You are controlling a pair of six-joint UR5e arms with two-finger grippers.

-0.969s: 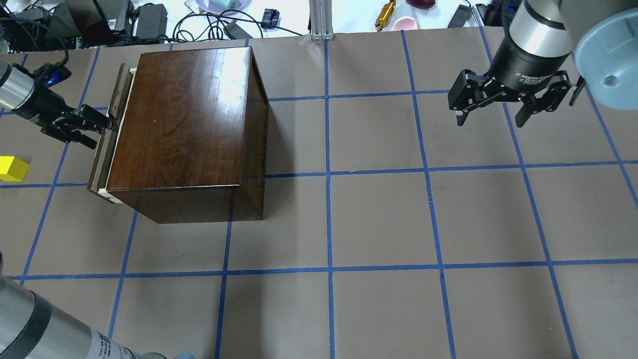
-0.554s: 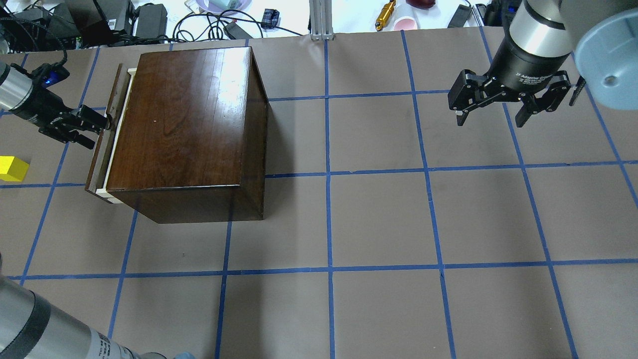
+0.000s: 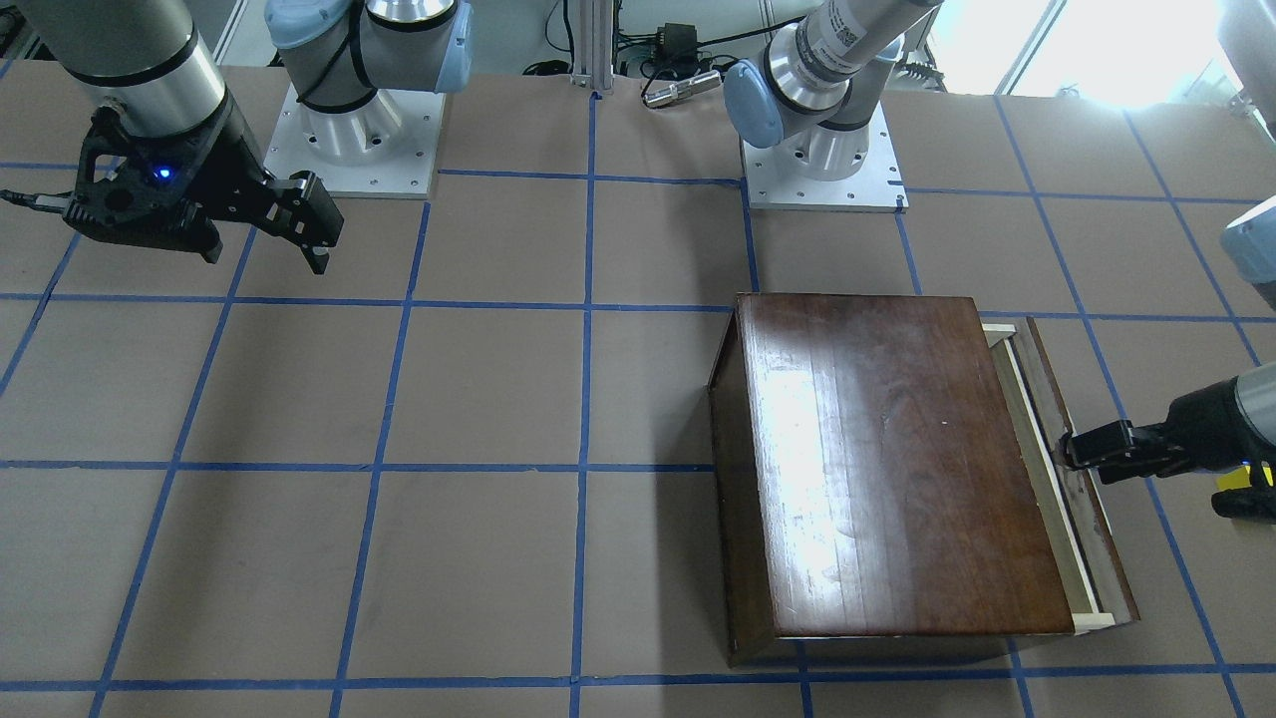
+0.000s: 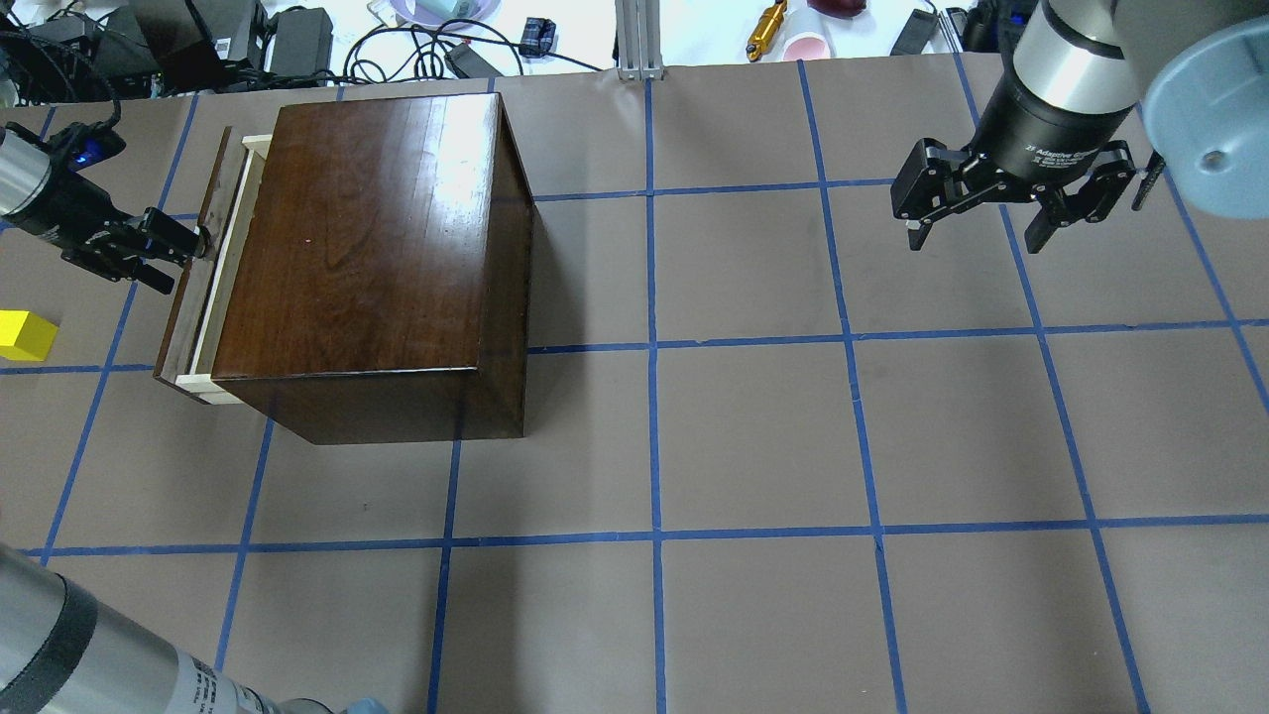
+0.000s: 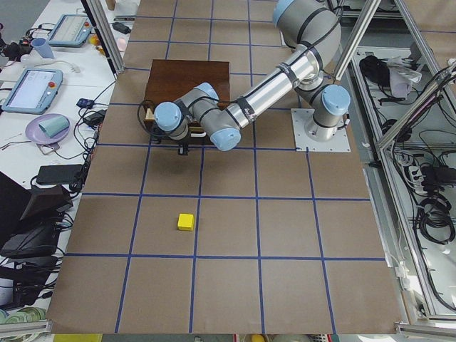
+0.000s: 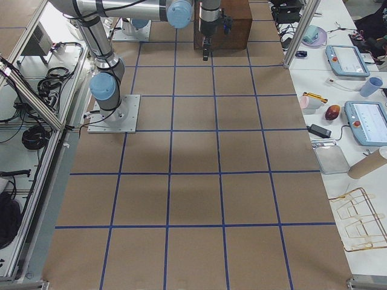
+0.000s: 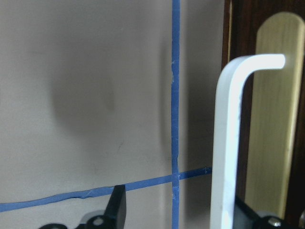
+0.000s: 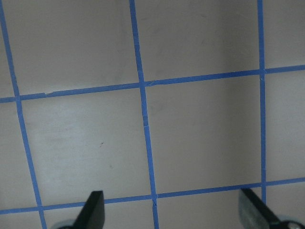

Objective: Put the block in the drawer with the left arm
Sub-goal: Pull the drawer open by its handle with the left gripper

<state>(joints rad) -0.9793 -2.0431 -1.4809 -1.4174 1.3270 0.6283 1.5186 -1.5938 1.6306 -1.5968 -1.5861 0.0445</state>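
The yellow block lies on the table left of the dark-brown wooden box, apart from it; it also shows in the exterior left view. The drawer sticks out a little from the box's left side, its pale rim showing. My left gripper is at the drawer front. In the left wrist view the white handle stands between its spread fingers, against the finger nearest the drawer. My right gripper is open and empty, raised at the far right.
Cables, chargers and small items lie beyond the table's far edge. The brown table surface with its blue tape grid spreads in front of and right of the box. Both arm bases stand at the robot's side.
My left gripper has moved left with the handle, and the drawer has slid further out of the box. The block and the right arm have not moved.
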